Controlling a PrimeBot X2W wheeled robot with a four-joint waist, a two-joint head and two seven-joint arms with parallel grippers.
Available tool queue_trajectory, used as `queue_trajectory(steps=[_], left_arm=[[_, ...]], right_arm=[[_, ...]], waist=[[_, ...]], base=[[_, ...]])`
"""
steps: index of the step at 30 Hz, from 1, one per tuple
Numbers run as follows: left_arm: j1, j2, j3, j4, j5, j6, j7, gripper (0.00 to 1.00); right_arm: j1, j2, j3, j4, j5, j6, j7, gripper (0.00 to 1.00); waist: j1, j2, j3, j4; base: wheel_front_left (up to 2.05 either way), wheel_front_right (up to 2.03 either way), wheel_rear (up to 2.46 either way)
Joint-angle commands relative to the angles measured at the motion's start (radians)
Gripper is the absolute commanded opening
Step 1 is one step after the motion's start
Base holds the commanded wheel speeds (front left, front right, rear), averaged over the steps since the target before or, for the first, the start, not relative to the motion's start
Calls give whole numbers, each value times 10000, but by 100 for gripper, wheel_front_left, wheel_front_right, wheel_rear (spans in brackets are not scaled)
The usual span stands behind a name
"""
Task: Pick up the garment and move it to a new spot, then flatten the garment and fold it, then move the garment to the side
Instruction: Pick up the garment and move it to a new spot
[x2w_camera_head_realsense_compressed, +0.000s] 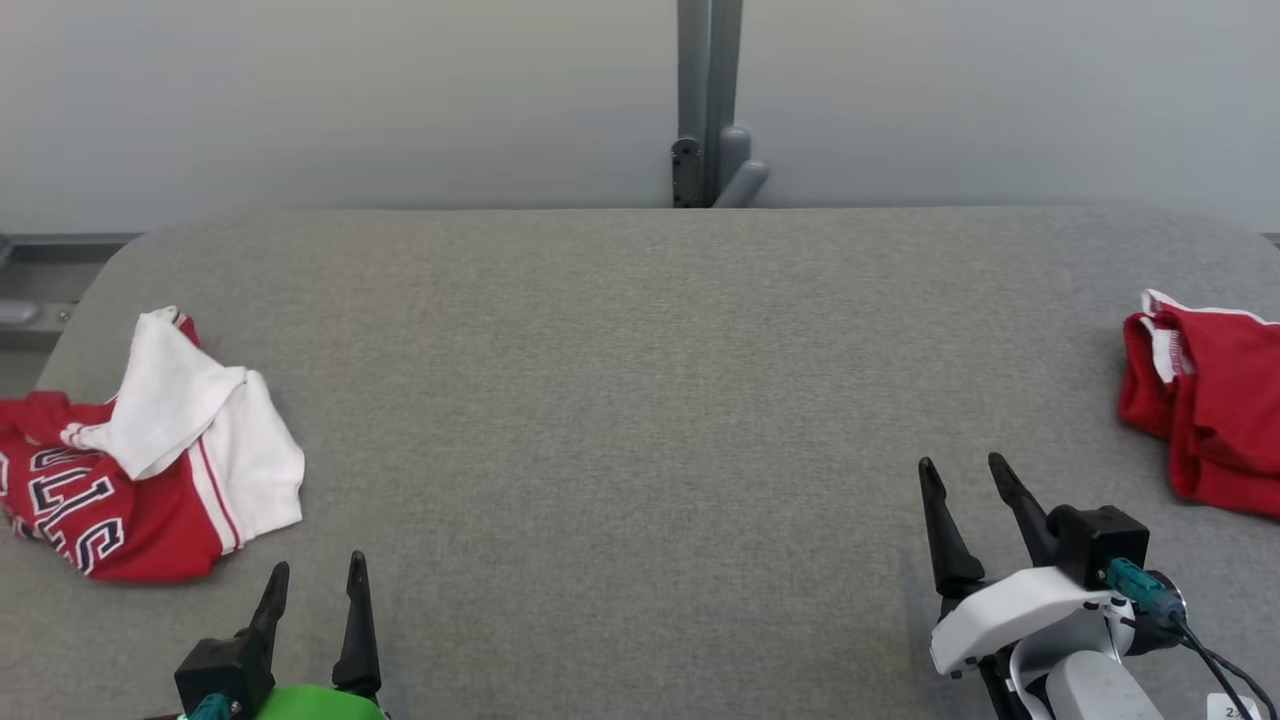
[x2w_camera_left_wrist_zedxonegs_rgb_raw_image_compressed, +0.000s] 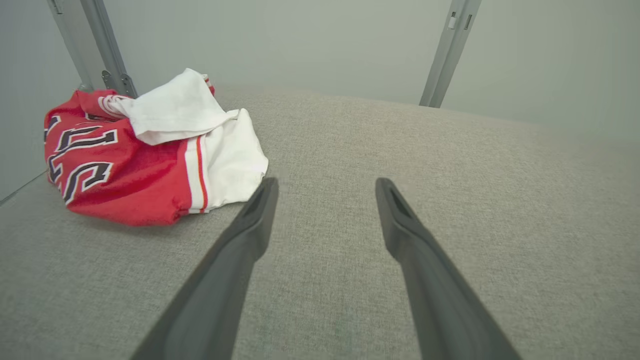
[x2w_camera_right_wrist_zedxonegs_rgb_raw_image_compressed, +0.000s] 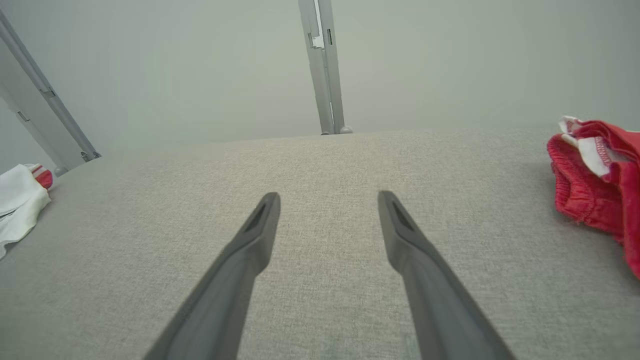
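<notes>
— So, what sits nearest the camera, farthest out from the grey post (x2w_camera_head_realsense_compressed: 708, 100)?

— Both grippers, poised over the near side of the grey cloth-covered table (x2w_camera_head_realsense_compressed: 640, 400). The left gripper (x2w_camera_head_realsense_compressed: 318, 562) hangs well to the post's left. The right gripper (x2w_camera_head_realsense_compressed: 961, 460) hangs to the post's right and a little closer to it. Each has its two dark fingers spread wide, with nothing between them but bare table cloth.

— And the garment?

— A crumpled red-and-white jersey (x2w_camera_head_realsense_compressed: 150, 470) lies on the table far to the post's left, at the table's left edge. It sits just beyond the left gripper, off to that gripper's left, and the two do not touch. A white fold is heaped over red cloth that carries dark, white-edged lettering, and a red-striped white panel hangs on the side facing the post.

— Anything on the post's other side?

— A bunched red garment (x2w_camera_head_realsense_compressed: 1215, 410) with white trim and a gathered elastic band lies far to the post's right. It is beyond the right gripper and apart from it, and the frame cuts it off.

— And at the back?

— The post stands upright at the middle of the table's far edge, against a plain pale wall (x2w_camera_head_realsense_compressed: 300, 100).
</notes>
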Motion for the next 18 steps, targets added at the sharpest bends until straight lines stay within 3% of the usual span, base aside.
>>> queue_trajectory(steps=[1,8,9,15,18], left_arm=[[-5,37,85,40,36,53,9,100],[24,35,385,264,164,117,7,100],[92,35,502,305,174,162,7,100],[251,34,757,423,212,199,9,100],[301,34,1053,322,13,287,9,100]], right_arm=[[93,-25,95,-29,40,-13,-2,100],[42,-25,476,65,209,-13,-2,100],[4,-33,600,77,284,-13,-2,100],[-92,-34,946,130,529,-13,-2,100],[-426,-32,1334,198,471,-13,-2,100]], waist=[[0,0,161,804],[0,0,285,2751],[0,0,294,3282],[0,0,288,4445],[0,0,481,4598]], base=[[0,0,0],[0,0,0],[0,0,0],[0,0,0],[0,0,0]])
